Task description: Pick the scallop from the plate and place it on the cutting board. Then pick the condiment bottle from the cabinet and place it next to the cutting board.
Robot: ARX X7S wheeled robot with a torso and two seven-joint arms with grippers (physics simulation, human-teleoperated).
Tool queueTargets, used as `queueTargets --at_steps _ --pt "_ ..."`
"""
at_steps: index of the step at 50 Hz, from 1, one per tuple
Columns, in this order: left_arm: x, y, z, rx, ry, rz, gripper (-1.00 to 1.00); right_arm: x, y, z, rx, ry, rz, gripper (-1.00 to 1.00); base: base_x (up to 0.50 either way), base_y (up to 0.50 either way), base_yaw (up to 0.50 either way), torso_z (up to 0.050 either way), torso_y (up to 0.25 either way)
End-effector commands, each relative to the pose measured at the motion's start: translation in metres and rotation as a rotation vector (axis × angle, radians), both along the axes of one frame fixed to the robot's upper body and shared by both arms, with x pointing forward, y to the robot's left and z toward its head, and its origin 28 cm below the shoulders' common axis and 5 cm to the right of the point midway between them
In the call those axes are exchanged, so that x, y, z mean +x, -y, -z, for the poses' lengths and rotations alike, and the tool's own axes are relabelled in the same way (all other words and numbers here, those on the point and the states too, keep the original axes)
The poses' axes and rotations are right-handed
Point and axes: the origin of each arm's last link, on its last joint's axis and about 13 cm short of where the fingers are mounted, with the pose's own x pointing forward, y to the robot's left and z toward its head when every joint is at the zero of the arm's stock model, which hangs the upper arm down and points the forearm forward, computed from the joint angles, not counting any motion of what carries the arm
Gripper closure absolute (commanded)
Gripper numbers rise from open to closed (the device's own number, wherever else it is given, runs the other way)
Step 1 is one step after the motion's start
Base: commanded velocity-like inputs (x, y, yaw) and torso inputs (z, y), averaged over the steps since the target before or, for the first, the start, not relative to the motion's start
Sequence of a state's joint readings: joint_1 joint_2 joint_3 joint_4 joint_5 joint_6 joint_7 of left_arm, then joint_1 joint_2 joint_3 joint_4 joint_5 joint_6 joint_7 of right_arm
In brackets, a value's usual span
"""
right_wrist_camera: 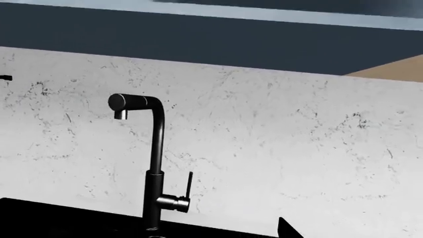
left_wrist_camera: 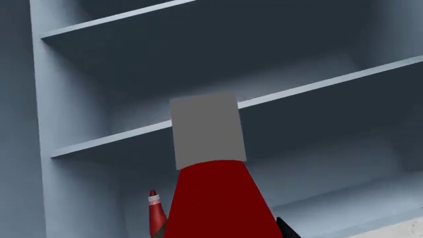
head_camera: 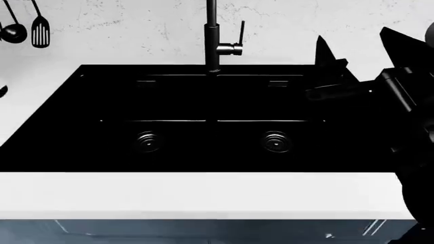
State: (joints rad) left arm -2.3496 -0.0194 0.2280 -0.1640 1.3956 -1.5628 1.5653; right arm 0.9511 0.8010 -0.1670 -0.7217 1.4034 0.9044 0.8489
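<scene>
Head view looks down on a wide black double-basin sink [head_camera: 203, 127] set into a white stone countertop [head_camera: 203, 195], and everything else is placed from that sink. Behind the sink rises a white marbled wall [head_camera: 135, 30], and at the middle of the sink's back edge stands a tall dark metal faucet [head_camera: 212, 35] with a thin side lever; the right wrist view shows the same faucet's bent spout in front of that wall. Over the sink's far right corner hangs the black right gripper [head_camera: 352, 46], its two pointed fingers spread wide apart with nothing between them. On the wall beyond the sink's far left corner hang a dark ladle [head_camera: 12, 28] and a dark slotted spatula [head_camera: 40, 24]. Left wrist view shows a blue-grey open cabinet [left_wrist_camera: 73, 148] with several bare shelves; where it stands relative to the sink cannot be told. Close to that camera, in front of the shelves, is the red condiment bottle [left_wrist_camera: 218, 203] with its pale grey-white cap uppermost. One black fingertip [left_wrist_camera: 288, 229] of the left gripper [left_wrist_camera: 231, 233] shows right beside the bottle's body, but whether the fingers are clamped on it cannot be told. Deeper in the cabinet stands a small slim red bottle [left_wrist_camera: 156, 215] with a pale band below its tip.
</scene>
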Motion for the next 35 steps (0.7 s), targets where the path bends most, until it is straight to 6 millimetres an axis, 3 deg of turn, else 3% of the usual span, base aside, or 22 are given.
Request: queueTargets --at_steps 1,7,20,29,31,35 --pt "0.005 0.002 0.004 -0.015 -0.014 0.005 1.00 0.000 0.000 0.001 0.001 0.000 -0.001 -1.00 -0.50 0.00 0.00 0.000 0.000" --pt "0.018 0.003 0.015 -0.017 -0.030 0.019 1.00 0.001 -0.001 0.004 0.008 0.003 -0.007 -1.00 -0.50 0.00 0.00 0.000 0.000" --pt "0.057 0.001 0.061 -0.025 -0.090 0.043 1.00 0.000 -0.001 0.003 0.017 0.015 -0.016 -1.00 -0.50 0.00 0.00 0.000 0.000" --pt "0.071 -0.002 0.093 -0.043 -0.095 0.061 1.00 -0.004 -0.003 0.014 0.069 0.092 -0.052 -1.00 -0.01 0.00 0.00 0.002 0.000" --pt "0.081 -0.001 0.127 -0.053 -0.120 0.039 1.00 -0.009 -0.006 0.032 0.109 0.174 -0.090 -1.00 0.00 0.00 0.00 0.000 0.000" --pt "0.086 -0.002 0.155 -0.073 -0.150 0.019 1.00 -0.009 -0.008 0.043 0.124 0.215 -0.108 -1.00 0.00 0.00 0.00 0.000 0.000"
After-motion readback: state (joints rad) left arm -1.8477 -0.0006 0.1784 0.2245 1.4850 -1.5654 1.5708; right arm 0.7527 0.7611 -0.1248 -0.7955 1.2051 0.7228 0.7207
